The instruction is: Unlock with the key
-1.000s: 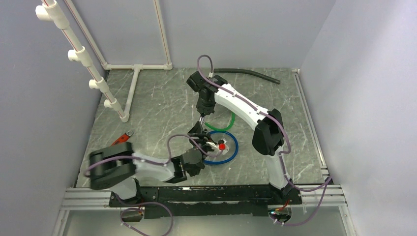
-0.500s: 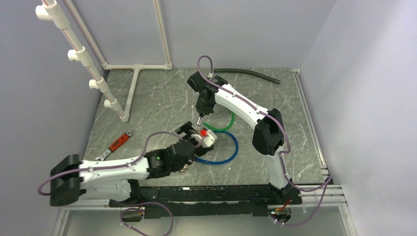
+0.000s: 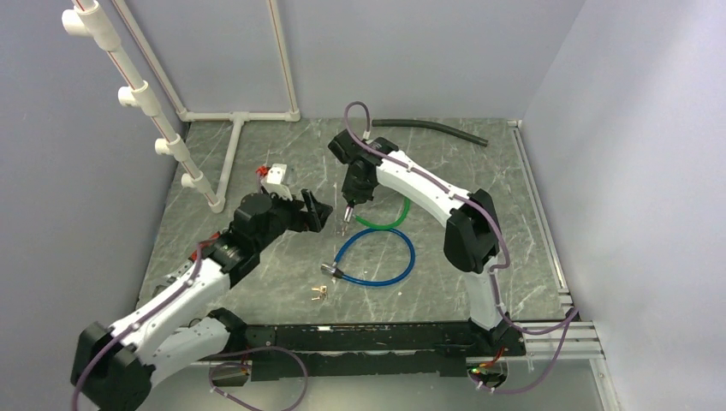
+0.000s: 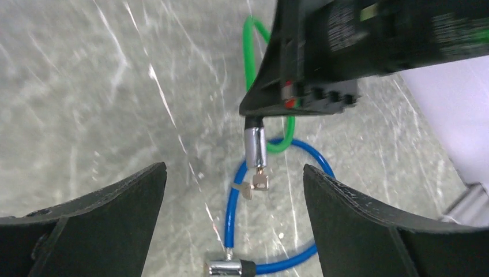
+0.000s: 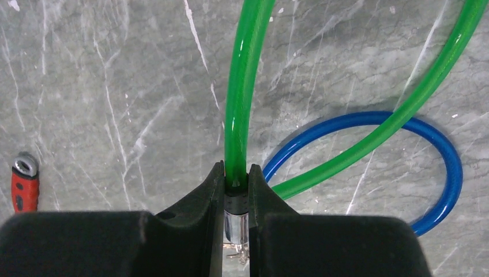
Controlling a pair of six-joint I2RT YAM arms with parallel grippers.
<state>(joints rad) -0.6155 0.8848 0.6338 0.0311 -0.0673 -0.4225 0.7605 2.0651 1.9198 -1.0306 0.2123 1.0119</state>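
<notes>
Drawn back from the blue cable [image 5: 369, 118], the left hand [image 3: 314, 211] is being held open; the green cable [image 5: 244, 86] is still being clamped by the right hand [image 5: 236, 190].

A green cable [image 5: 242, 86], a blue cable [image 5: 352, 119] — grey, white-veined table [image 5: 86, 86]; red-handled tool [image 5: 22, 190].

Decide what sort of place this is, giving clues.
Probably a robotics lab test cell: plain pale walls box in a grey marble-patterned table, a white-and-black left arm and right arm are bolted to its edge, and the right gripper clamps a green cable lock.
</notes>
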